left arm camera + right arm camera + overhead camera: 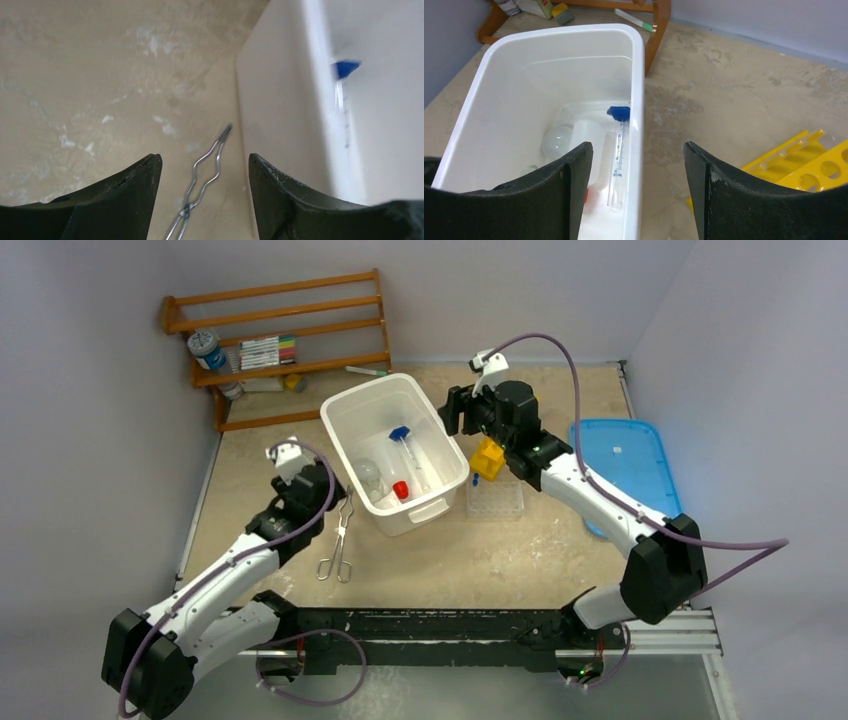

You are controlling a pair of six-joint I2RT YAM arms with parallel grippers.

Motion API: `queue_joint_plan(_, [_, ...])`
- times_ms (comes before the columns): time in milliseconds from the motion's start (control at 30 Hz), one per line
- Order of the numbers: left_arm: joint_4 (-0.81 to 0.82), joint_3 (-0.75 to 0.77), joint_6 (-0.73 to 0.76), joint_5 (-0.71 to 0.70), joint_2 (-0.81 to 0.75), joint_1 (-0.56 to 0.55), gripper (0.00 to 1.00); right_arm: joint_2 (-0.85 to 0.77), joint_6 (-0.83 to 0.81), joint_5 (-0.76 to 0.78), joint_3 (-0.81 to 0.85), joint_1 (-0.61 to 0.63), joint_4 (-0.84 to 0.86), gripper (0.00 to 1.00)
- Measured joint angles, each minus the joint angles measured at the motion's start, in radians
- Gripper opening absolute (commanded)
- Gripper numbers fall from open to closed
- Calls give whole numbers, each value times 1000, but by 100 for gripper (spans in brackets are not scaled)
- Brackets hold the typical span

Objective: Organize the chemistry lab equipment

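- Tongs (342,530): lie flat on table (500,560), just left of the near-left corner of the white bin (425,508). They're the only task item I can see outside the bin. Close to the bin wall but looks apart, not touching.
- Long axis runs near–far: loop handles at near end, tips at far end, leaning a bit toward the bin.
- L gripper (205,157): fingers spread wide, nothing held. In the wrist view the tongs' shank runs up through the gap, w/ tips ahead and the bin wall on the right. One finger stands each side of the shank, so closing once lowered would squeeze across its width. Height above table: well clear of it.
- Judgement: next step prob. a drop onto the shank near the pivot, then a lift into the bin. Thin metal flat on the table may slip, and the right finger has little room vs. the bin wall.
- R gripper (638,145): also spread, empty, at the bin's far-right side looking in. The bin sits btwn it and the tongs, so L arm is clearly nearer.
- Already in bin: blue-ended tube (412,458), red-capped squeeze bottle (400,489), clear jar (370,475).
- Further out: yellow rack (487,458) and clear well tray (497,502) right of bin, blue lid (620,465) beyond. Wooden rack (280,315) w/ markers (268,350) at far left.
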Motion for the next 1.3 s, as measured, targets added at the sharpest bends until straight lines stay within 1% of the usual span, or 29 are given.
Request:
queue_joint_plan(100, [32,-161,-37,44,-12,0,54,-19,-1,1,-21,0,-3,70])
queue_joint_plan(200, [35,-255,-62,64,-14,0,51,-52,-1,2,-43,0,-1,70])
queue_joint_plan(333, [87,-268,-71,68,56,0,51,-82,-2,-2,-50,0,-1,67])
queue_joint_plan(433, [145,-268,-69,75,143,0,52,-89,-2,-25,-50,5,3,65])
queue_joint_plan(500, [182,-268,-63,80,186,0,53,-85,-5,-23,-49,23,-4,61])
queue_joint_plan(567, [221,-267,-51,82,224,0,55,-74,-13,-19,-44,60,-13,53])
queue_joint_plan(600, [236,-267,-46,82,241,0,55,-68,-18,-19,-40,79,-14,47])
queue_joint_plan(633, [243,-262,-40,82,256,0,56,-60,-21,-22,-34,100,-17,36])
queue_joint_plan(667, [249,-256,-33,82,270,0,56,-52,-25,-26,-25,120,-20,23])
queue_joint_plan(700, [256,-250,-26,83,278,0,56,-42,-26,-30,-14,139,-20,14])
queue_joint_plan(767, [265,-238,-13,83,282,0,56,-24,-24,-38,5,172,-19,2])
queue_joint_plan(800, [271,-234,-9,83,282,0,56,-13,-20,-47,16,192,-17,0])
queue_joint_plan(900, [289,-227,1,85,282,0,55,34,-8,-52,45,255,-9,0])
queue_joint_plan(1067, [290,-226,-9,86,269,0,55,119,-2,-43,72,394,-12,0])
queue_joint_plan(1200, [280,-217,-18,85,229,7,56,134,6,-32,72,465,-22,31])
queue_joint_plan(1233, [273,-203,-18,85,229,13,56,133,8,-24,72,472,-21,33])
queue_joint_plan(1300, [262,-175,-17,86,239,24,56,133,11,-13,72,477,-22,34])
